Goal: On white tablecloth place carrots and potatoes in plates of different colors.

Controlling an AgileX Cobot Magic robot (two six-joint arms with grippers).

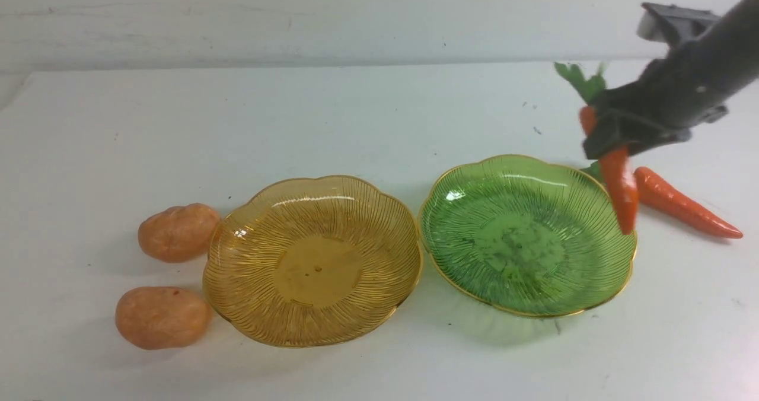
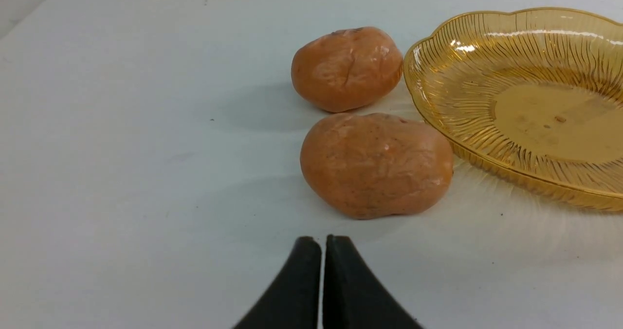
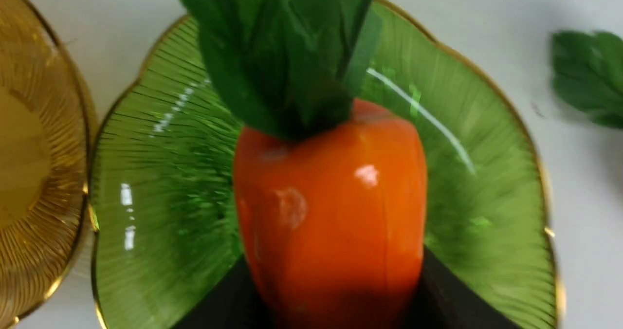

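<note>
nothing is plated yet: the right gripper (image 1: 605, 139) pinches one carrot (image 1: 620, 184) over the 2 o'clock rim of the green plate (image 1: 516, 252), the other carrot (image 1: 682, 205) lies at its 3 o'clock, both potatoes (image 1: 178, 232) sit at 9 o'clock of the yellow plate (image 1: 314, 270), left gripper (image 2: 322, 251) pressed together.

Carrot (image 1: 619, 181) above green plate (image 1: 522, 241), potatoes (image 1: 178, 233) beside amber plate (image 1: 314, 270)
</note>
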